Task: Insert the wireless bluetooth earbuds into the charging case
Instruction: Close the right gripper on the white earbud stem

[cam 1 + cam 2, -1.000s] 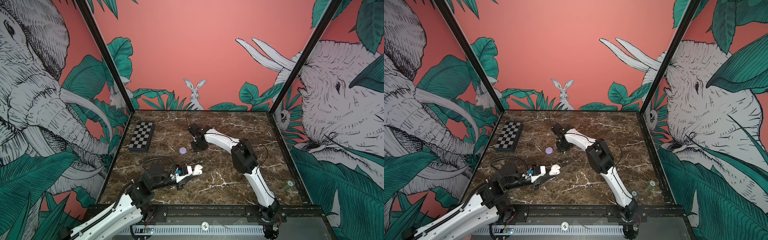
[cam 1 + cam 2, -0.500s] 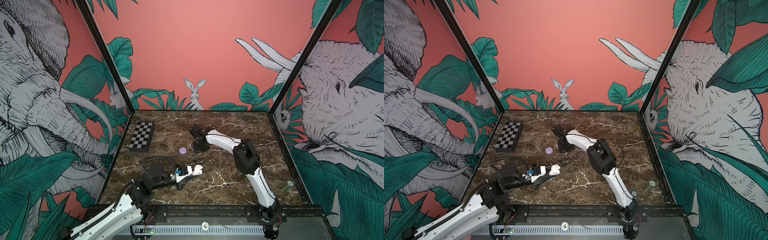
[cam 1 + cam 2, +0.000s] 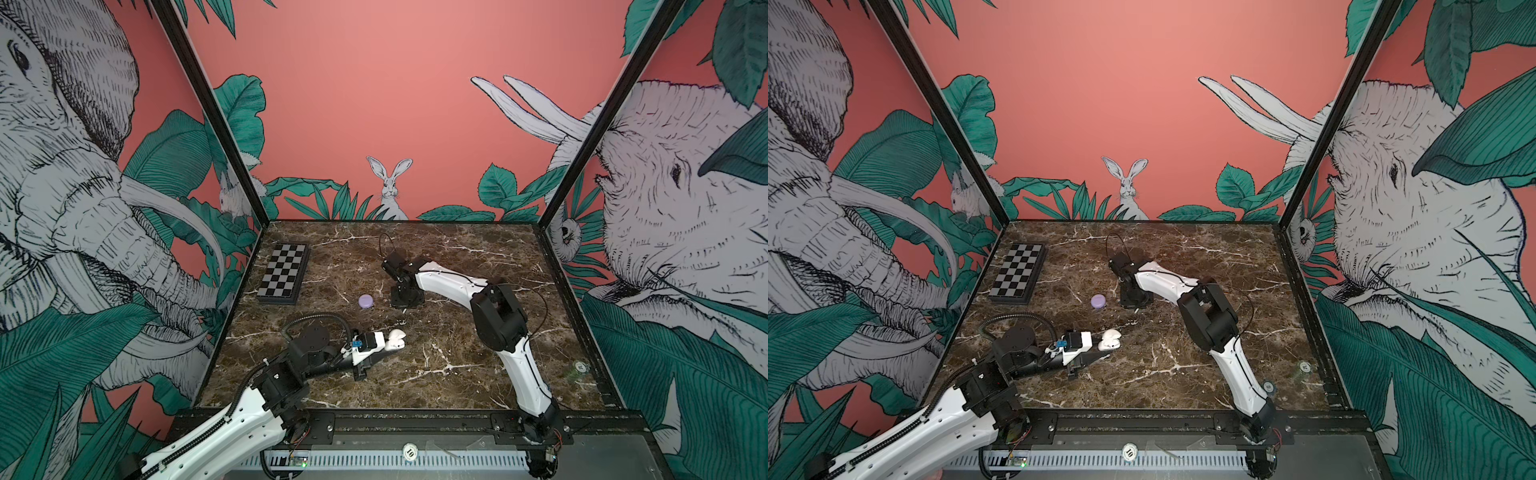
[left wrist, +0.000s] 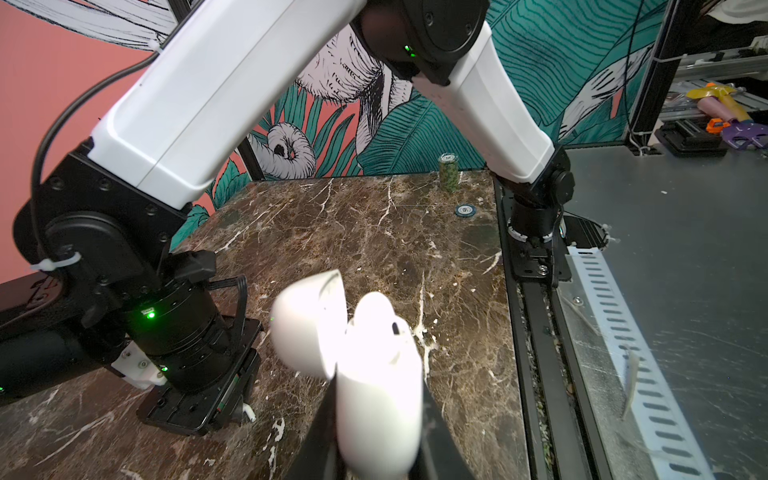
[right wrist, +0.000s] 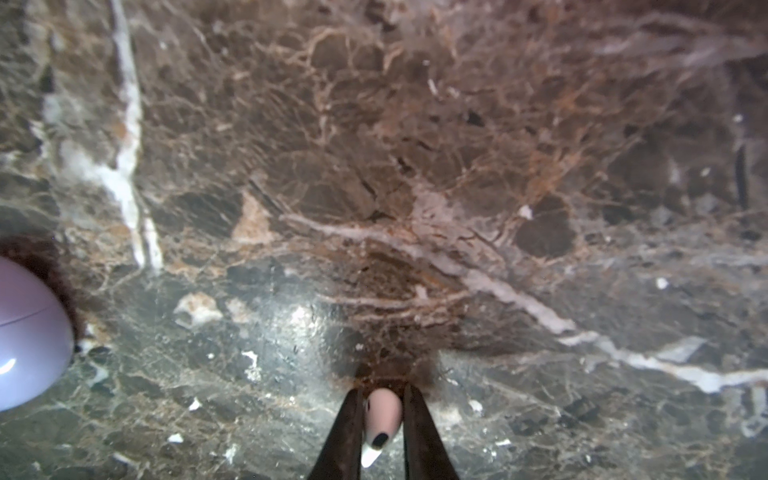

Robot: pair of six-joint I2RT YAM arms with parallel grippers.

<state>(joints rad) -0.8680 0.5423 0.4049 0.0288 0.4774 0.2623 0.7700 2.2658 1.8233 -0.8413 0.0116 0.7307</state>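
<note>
Left gripper (image 3: 384, 345): is reaching high over the near-left part of the marble table (image 3: 457, 374), its jaws clamping tight on the white charging case.
White charging case (image 3: 397, 337): is sitting at the tip of the left gripper, near and left of the table's middle. The left wrist view is showing its body (image 4: 374, 382) squeezed between the two dark fingers. It is not touching the marble.
Case lid (image 4: 305, 328): is standing open, tilting away from the body.
Right gripper (image 3: 404, 305): is pointing straight down at the far middle of the table, well apart from the white case. Its jaws are standing almost together, pinching the earbud.
Earbud (image 5: 384, 415): is sitting between the right gripper's fingers (image 5: 353, 424), pale and touching both. Whether it is resting on the marble cannot be told.
Lilac case (image 3: 366, 301): is lying closed on the table, just left of the right gripper and farther back than the white case.
Chessboard (image 3: 284, 272): is lying flat at the far left.
Poker chips (image 3: 1304, 366): are sitting near the near-right corner.
</note>
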